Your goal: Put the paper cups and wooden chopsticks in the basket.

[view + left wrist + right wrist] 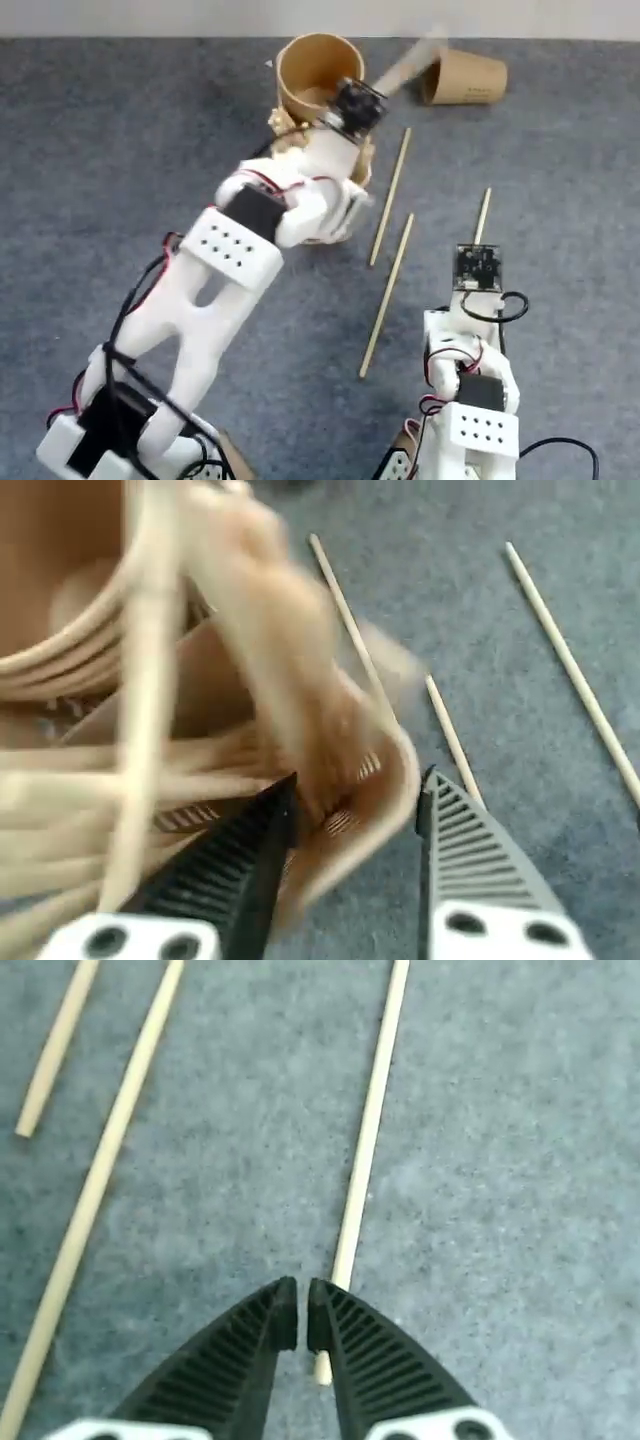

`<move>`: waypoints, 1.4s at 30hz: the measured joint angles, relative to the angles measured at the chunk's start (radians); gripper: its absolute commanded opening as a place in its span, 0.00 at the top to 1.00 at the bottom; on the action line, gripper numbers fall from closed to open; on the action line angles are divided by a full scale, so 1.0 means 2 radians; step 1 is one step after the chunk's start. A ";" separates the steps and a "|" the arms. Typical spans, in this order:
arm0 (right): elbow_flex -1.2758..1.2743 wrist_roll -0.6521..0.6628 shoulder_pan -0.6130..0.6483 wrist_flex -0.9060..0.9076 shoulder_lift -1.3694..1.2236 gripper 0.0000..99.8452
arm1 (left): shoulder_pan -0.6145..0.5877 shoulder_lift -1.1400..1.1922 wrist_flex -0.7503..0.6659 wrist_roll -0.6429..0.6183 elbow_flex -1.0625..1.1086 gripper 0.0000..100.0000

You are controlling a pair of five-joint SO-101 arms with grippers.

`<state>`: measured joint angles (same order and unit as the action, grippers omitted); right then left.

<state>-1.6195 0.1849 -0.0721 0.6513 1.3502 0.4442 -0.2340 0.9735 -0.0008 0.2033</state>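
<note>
The left pincer [350, 820], black and ribbed, is hanging released, its jaws straddling the rim of the pale woven wicker basket [385, 770]. The right pincer [302, 1315] is hovering clenched on nothing above a thin round wooden chopstick [365, 1150] on the fuzzy grey counter [520, 1160]. In the high view's upper centre an upright brown paper cup [318, 70] is standing in the basket. At upper right a second brown paper cup [465, 78] is lying on its side.

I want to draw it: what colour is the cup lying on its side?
The paper cup is brown, seen best in the high view.
</note>
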 measured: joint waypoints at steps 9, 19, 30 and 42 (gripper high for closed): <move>0.000 0.000 0.005 0.000 0.000 0.97 | -0.012 -0.035 0.056 0.029 -0.121 0.80; 0.000 0.000 0.007 0.000 0.000 0.96 | -0.036 -0.040 0.130 0.049 -0.257 0.80; 0.035 0.020 -0.021 0.066 -0.001 0.96 | -0.244 -0.042 0.331 0.037 -0.262 0.80; 0.280 0.022 -0.022 0.109 -0.263 0.96 | -0.328 -0.041 0.176 0.002 0.077 0.80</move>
<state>-1.0595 0.2294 -0.1166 0.8692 0.8239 -0.2110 -0.3168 1.3265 0.0038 0.3567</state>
